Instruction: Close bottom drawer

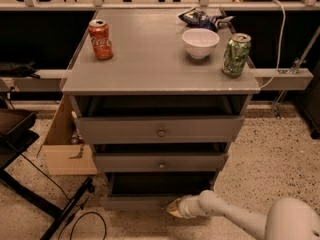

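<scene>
Grey bottom drawer (131, 203) stands ajar; the tool (175, 208), low at its front panel, seems set to push it in. Its grip: cannot tell.

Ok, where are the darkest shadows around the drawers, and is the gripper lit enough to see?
Camera view: light comes from above, so the cabinet top is evenly bright. Camera view: the inside of the bottom drawer is in deep shadow and nothing in it can be made out. Camera view: the gripper, low at that drawer's front near the middle, is lit and shows yellowish.
</scene>
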`<state>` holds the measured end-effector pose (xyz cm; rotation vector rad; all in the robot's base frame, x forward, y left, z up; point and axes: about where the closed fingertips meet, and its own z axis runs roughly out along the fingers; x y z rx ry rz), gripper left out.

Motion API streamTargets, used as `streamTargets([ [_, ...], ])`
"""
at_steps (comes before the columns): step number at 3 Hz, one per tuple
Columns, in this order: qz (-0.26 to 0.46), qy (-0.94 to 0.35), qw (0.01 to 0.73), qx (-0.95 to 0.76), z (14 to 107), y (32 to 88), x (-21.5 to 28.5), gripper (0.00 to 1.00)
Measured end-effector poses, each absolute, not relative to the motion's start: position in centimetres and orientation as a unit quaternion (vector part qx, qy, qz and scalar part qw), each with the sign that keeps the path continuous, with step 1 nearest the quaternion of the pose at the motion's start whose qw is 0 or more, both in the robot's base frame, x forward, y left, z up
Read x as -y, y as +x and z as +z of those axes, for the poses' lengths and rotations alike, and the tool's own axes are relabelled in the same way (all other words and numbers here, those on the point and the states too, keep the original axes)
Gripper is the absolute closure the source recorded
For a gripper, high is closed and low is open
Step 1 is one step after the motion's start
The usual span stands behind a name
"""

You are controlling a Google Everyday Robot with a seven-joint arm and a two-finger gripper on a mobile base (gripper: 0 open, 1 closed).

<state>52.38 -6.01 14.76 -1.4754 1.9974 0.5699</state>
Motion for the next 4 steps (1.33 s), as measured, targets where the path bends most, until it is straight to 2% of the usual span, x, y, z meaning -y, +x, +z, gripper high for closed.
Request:
streamTargets([
  [1,0.217,-0.553,0.298,-0.747,13.2,52.7,5.1,1.0],
  [3,0.192,-0.554,0.319,-0.745,12.1,56.8,5.7,1.0],
  [4,0.192,-0.554,0.319,-0.745,12.1,56.8,5.7,0.77],
])
